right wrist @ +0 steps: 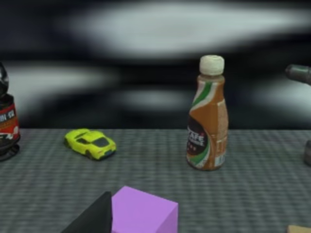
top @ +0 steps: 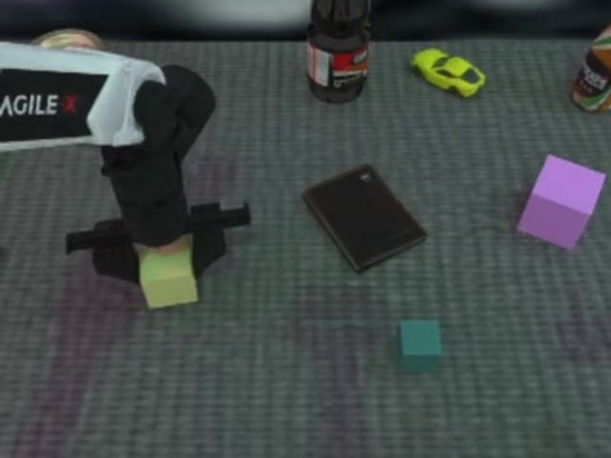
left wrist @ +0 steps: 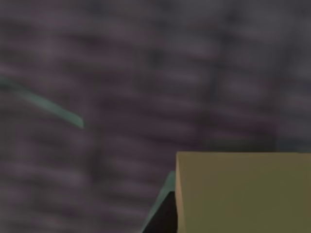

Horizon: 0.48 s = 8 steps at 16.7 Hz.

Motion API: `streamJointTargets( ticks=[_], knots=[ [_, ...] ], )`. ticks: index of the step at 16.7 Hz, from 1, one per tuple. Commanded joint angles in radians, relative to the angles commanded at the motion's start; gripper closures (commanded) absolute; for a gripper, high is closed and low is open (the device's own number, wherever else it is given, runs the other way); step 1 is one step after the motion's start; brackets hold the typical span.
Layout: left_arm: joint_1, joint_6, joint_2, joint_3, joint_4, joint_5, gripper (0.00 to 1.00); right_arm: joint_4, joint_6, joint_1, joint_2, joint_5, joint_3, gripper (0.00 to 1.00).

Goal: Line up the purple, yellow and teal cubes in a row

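Observation:
My left gripper (top: 164,260) stands at the table's left, shut on the pale yellow cube (top: 170,281), which pokes out below it. In the left wrist view one dark finger (left wrist: 163,218) lies against the side of that cube (left wrist: 243,194). The large light-purple cube (top: 561,200) sits alone at the right. The small dark teal cube (top: 420,343) rests near the front, right of centre. My right arm is out of the top view. Its wrist view shows one dark finger (right wrist: 95,218) far to one side, with the purple cube (right wrist: 143,213) beyond it, untouched.
A flat dark brown wallet (top: 364,217) lies at the centre. At the back stand a dark bottle (top: 338,52), a yellow-green toy car (top: 448,72) and a brown coffee bottle (top: 594,72). The car (right wrist: 91,143) and the brown bottle (right wrist: 208,121) also show in the right wrist view.

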State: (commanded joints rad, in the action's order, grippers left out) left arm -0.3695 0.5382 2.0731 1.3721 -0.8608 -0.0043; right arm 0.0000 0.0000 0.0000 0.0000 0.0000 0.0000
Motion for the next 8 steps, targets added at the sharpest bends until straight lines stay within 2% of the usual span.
streamJointTargets(
  ticks=[5, 8],
  knots=[
    [0.013, 0.002, -0.071, 0.093, -0.160, -0.003, 1.00, 0.000, 0.000, 0.000, 0.000, 0.000, 0.000, 0.00],
    [0.016, 0.003, -0.080, 0.104, -0.177, -0.004, 1.00, 0.000, 0.000, 0.000, 0.000, 0.000, 0.000, 0.00]
  ],
)
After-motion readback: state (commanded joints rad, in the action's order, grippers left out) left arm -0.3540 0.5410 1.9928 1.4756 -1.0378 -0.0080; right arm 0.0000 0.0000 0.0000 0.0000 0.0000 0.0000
